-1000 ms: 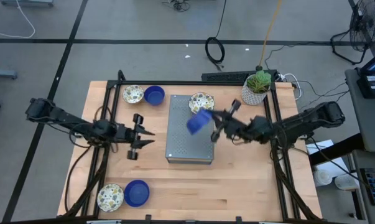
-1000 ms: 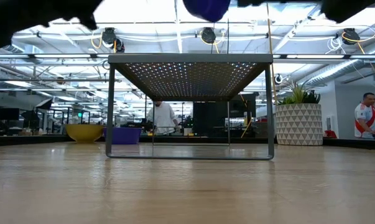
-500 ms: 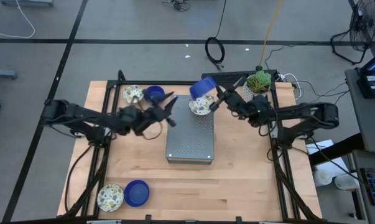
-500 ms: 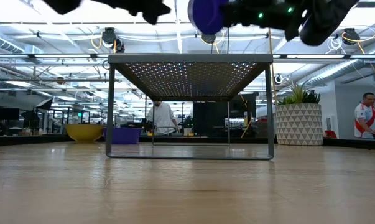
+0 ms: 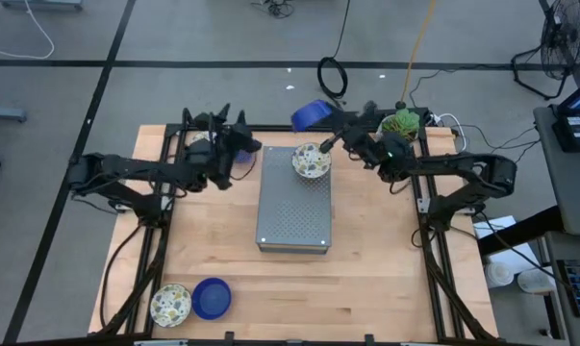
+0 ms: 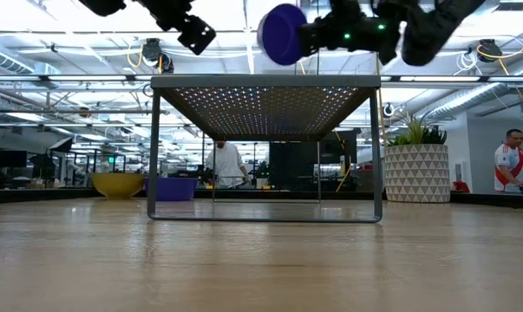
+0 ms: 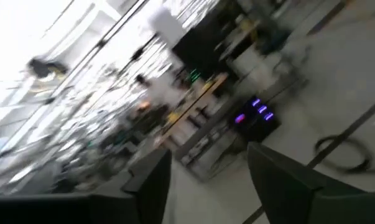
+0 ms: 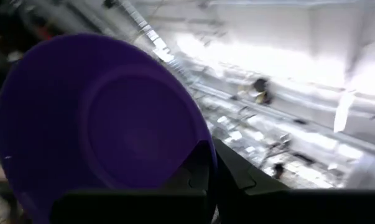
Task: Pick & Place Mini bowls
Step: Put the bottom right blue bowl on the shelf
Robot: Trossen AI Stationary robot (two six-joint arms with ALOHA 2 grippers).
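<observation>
We see the right gripper (image 5: 325, 120) clamped on a blue mini bowl (image 5: 310, 114) beyond the perforated metal stand (image 5: 293, 211), left gripper (image 5: 234, 144) beside the stand's far corner, fingers apart

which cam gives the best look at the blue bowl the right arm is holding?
Right wrist view: the blue bowl fills the left half of the picture, with one of the fingers over its rim. The high view shows the bowl small, past the table's far edge. The low view shows it from the side, above the perforated stand. Left wrist view misses it.

The left hand (image 5: 234, 144) covers the two bowls at the table's (image 5: 222, 259) 11 o'clock corner. The left wrist view is blurry.
</observation>
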